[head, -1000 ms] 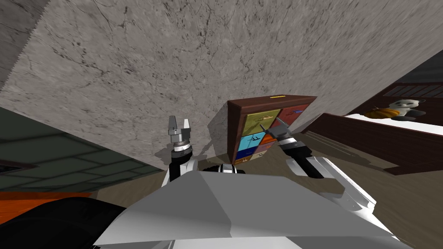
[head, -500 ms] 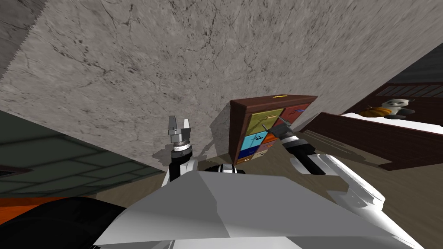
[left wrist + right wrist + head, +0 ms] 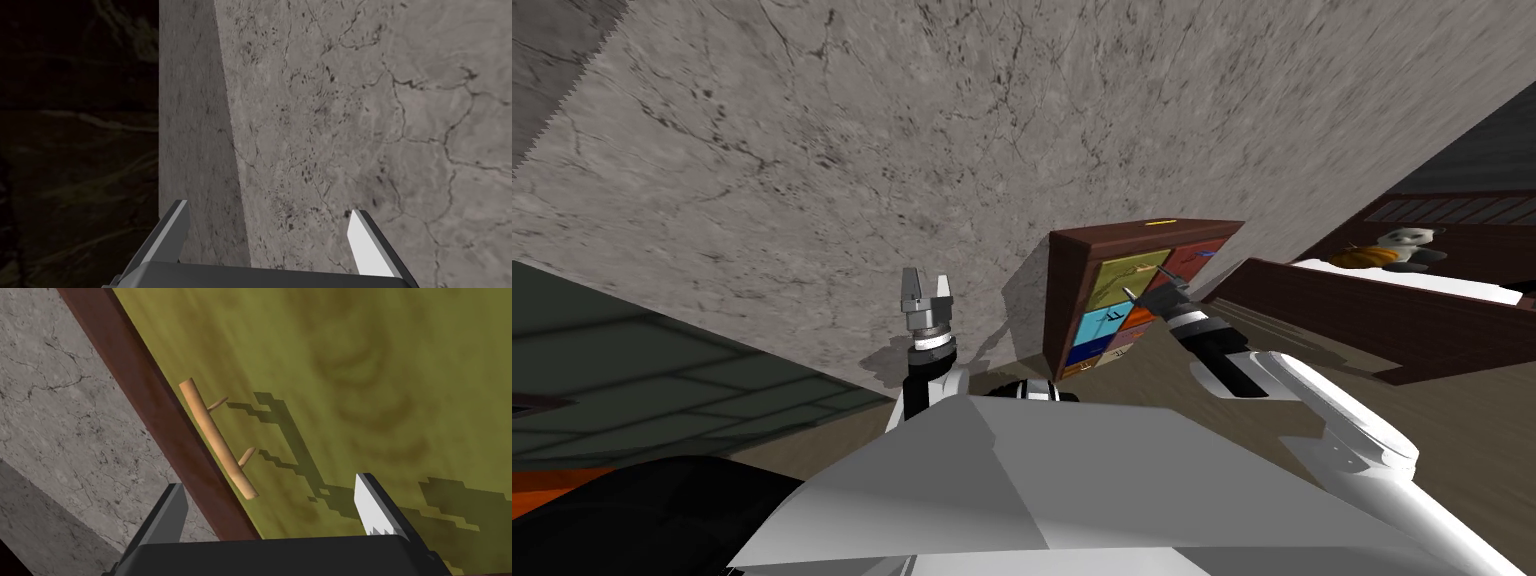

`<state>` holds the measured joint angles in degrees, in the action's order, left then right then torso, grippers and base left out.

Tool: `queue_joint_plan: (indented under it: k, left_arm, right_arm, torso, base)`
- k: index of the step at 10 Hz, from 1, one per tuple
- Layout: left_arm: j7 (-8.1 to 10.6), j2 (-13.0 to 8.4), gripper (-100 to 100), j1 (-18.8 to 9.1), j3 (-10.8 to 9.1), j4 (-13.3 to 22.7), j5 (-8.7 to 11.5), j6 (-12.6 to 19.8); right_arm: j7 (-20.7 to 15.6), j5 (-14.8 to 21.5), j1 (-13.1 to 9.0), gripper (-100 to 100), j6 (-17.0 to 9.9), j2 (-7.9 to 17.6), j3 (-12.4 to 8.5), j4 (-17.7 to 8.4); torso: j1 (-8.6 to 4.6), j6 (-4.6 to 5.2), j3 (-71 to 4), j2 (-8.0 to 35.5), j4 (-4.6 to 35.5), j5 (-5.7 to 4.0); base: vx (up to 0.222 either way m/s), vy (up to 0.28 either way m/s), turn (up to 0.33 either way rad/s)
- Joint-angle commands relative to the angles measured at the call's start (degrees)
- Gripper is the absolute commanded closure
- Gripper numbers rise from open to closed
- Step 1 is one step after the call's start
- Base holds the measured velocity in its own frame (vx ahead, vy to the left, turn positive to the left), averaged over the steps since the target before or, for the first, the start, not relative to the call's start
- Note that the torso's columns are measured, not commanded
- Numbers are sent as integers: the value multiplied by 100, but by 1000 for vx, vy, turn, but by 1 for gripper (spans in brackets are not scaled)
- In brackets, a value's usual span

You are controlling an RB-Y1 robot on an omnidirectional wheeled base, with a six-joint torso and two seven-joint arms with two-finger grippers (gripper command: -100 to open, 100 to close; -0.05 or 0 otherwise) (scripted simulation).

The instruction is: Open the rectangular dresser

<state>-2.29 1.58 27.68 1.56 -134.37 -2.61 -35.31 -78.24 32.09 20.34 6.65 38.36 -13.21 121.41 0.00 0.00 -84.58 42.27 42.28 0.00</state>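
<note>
The right claw (image 3: pixel 269 482), blades apart, has pushed closer to the dresser's (image 3: pixel 1060 300) olive drawer (image 3: pixel 350 363). Its wooden bar handle (image 3: pixel 218 438) lies just ahead, ungripped, so grasping probably comes next.

A grey, dark-veined stone wall (image 3: pixel 912 150) sweeps across the head view, and brown wood-grain floor (image 3: pixel 1212 430) runs along its foot. Off to the right stands a bed (image 3: pixel 1392 335) with a dark reddish-brown frame, a long side rail and a white mattress (image 3: pixel 1452 287) on top. Up at the slatted headboard (image 3: pixel 1457 211) end sits a black-and-white panda toy (image 3: pixel 1407 243) on the mattress, and right beside it lies a rounded orange thing (image 3: pixel 1357 259); what it is, I can't tell. Over on the left is a dark green surface (image 3: pixel 662 370) marked off in panels, with a strip of bright orange (image 3: pixel 552 485) at its lower edge.
</note>
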Motion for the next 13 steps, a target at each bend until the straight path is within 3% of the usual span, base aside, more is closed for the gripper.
queue_joint_plan:
  k: [1, 3, 10, 11, 12, 13]
  left_arm:
    - [0, 0, 0, 0, 0, 0, 0, 0]
    - [0, 0, 0, 0, 0, 0, 0, 0]
    - [0, -1, 0, -1, -1, 1, 0, 1]
    - [0, -1, 0, -2, 0, 1, 0, 1]
    - [0, -1, 0, 0, -1, 0, 0, 0]
    - [0, -1, 0, 2, -2, 0, 0, 0]
  right_arm:
    - [-286, 118, -9, -100, -50, 168, -74, -59]
    - [-314, 135, -16, -100, -63, 199, -80, -64]
    - [-299, 145, -549, -100, -902, 481, -345, -762]
    - [-294, 135, -479, -100, -789, 465, -330, -690]
    - [-306, 144, -442, 100, -735, 426, -293, -623]
    - [-310, 144, -389, 100, -652, 398, -266, -553]
  torso:
    - [-3, 1, 0, 0, 0, -2]
    - [-2, 0, 0, -1, 0, -1]
    - [4, 1, -5, -8, -1, 2]
    - [5, -7, -7, -9, -2, 2]
    - [4, -1, -15, -25, -5, 3]
    - [3, 6, -23, -37, -10, 1]
  base:
    - [-5, 74, -26]
    - [-3, 47, -16]
    - [-104, -17, 281]
    - [-59, -5, 66]
    - [33, 5, -284]
    - [94, 12, -264]
